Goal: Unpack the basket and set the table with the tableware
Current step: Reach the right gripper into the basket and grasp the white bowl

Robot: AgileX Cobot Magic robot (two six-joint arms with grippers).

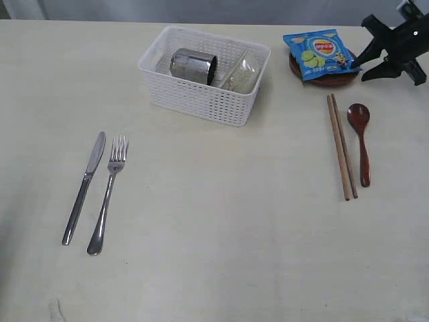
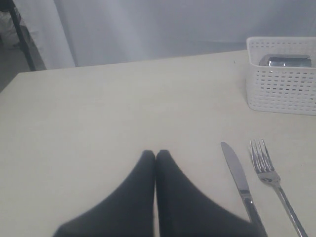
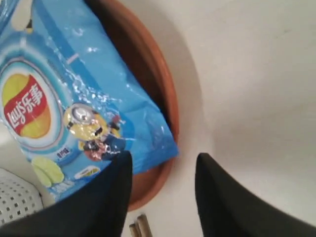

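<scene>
**While the pincer stands open at the plate, clear it cleanly**

Since the right pincer (image 1: 362, 70) has its jaws apart beside the blue snack packet (image 1: 320, 54), clamping nothing, the step in hand looks like backing away before reaching for the basket (image 1: 201, 100). The packet lies on the small brown plate (image 1: 332, 82) near the far right corner of the worktop (image 1: 221, 241), one corner hanging over the rim between the open jaws. It looks light and slick, so the pincer should rise straight up rather than slide sideways, or a finger may drag the packet off. The chopsticks (image 1: 342, 147) and reddish spoon (image 1: 362, 141) lie side by side just nearward of the plate, along the right edge, and any low sweep could knock them out of line.

The basket sits at the middle of the far edge. A steel cup (image 1: 193, 65) lies on its side in it, with a pale bowl (image 1: 241, 72) tilted next to it. The cup will likely roll if nudged, so a grip across its wall seems safest.

The left pincer (image 2: 155, 153) hangs with its fingers pressed together, empty, near the knife (image 1: 85, 184) and fork (image 1: 107, 194), which lie parallel towards the left edge.

The worktop is cream, matte and faintly scuffed. Beyond its far edge hangs a pale grey curtain (image 2: 173, 24).
</scene>
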